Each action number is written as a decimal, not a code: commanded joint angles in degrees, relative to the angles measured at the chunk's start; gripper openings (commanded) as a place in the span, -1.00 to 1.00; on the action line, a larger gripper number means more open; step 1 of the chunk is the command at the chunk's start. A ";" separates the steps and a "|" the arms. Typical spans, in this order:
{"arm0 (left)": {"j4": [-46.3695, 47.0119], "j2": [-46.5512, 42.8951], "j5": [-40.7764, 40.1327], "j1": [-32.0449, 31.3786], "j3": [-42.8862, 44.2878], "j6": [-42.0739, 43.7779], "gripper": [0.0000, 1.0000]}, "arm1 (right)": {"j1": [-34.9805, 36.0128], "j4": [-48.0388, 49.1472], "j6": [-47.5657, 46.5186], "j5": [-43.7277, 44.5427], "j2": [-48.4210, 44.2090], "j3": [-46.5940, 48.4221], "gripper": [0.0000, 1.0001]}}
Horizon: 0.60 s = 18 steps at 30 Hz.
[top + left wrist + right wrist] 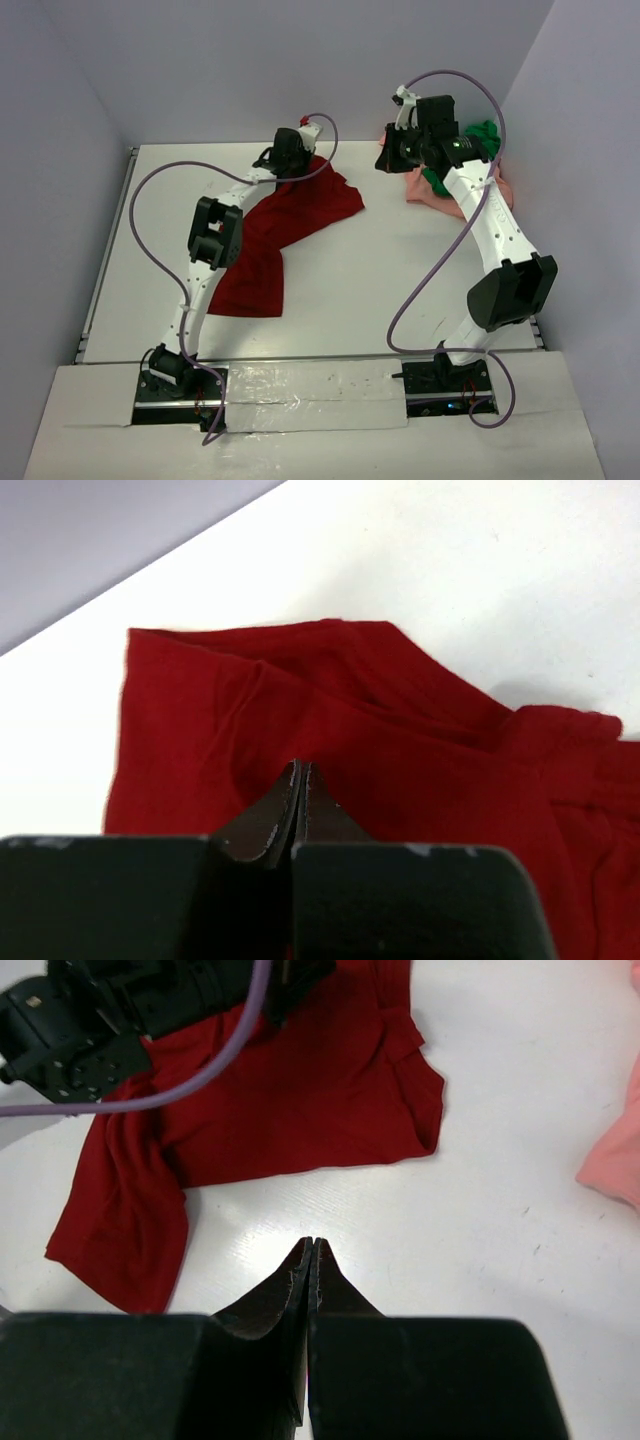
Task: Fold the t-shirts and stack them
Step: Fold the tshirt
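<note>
The left gripper has its jaws pressed together just over the red t-shirt, perhaps touching the cloth. That shirt lies rumpled on the left half of the table. The right gripper is closed and empty above bare tabletop. The green t-shirt rests on the pink t-shirt at the far right corner.

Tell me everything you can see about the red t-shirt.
The red t-shirt is soft, dark red cloth, wrinkled and loosely spread, lying in a diagonal band on the white table, left of centre. The shut left gripper sits over its far end; whether it pinches cloth is unclear.
</note>
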 commanded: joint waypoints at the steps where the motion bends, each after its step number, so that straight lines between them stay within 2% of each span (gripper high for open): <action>1: 0.38 -10.38 -0.09 0.66 0.17 -1.57 -1.00 | -0.52 1.86 -0.09 0.18 -3.60 -1.78 -1.00; 3: -2.69 -12.23 0.19 0.67 0.96 -2.18 -1.00 | -0.43 2.30 -0.18 0.09 -3.69 -2.93 -1.00; 4: -8.10 -12.76 1.32 0.67 2.18 -2.44 -1.00 | -0.52 2.91 -0.27 0.00 -3.78 -3.80 -1.00; 6: -12.62 -13.38 2.12 0.49 3.59 -2.97 -1.00 | -0.43 3.44 -0.35 -0.09 -3.87 -4.68 -1.00; 10: -21.67 -13.91 4.05 0.05 2.81 -1.66 -1.00 | -0.52 4.06 -0.53 -0.44 -3.52 -6.00 -1.00; 18: -33.64 -3.21 7.22 -0.48 11.25 0.01 -1.00 | -0.52 3.97 -0.44 -0.17 -2.55 -5.13 -1.00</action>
